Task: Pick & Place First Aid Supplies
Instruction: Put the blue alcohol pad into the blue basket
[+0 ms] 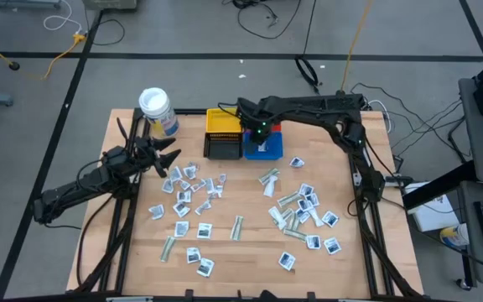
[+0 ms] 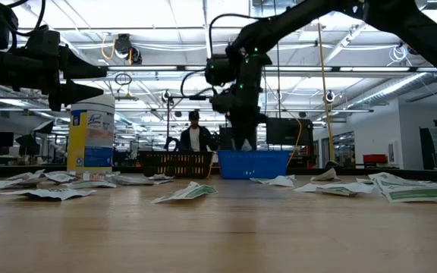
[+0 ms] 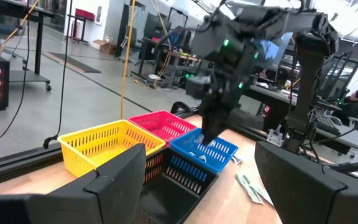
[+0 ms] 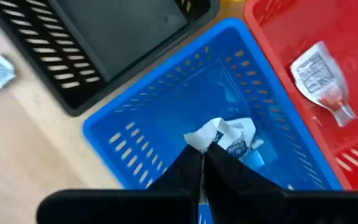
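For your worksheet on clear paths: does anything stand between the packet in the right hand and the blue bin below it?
Nothing visible does. The right hand, shut on a white packet, hangs directly over the blue bin, whose open top holds only a few packets. The left hand waits open by the jar.

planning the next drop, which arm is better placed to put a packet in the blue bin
Right. The right hand is already over the blue bin, shut on a white packet, so it probably only needs to release. The left hand is open and empty, near the jar, away from the bins.
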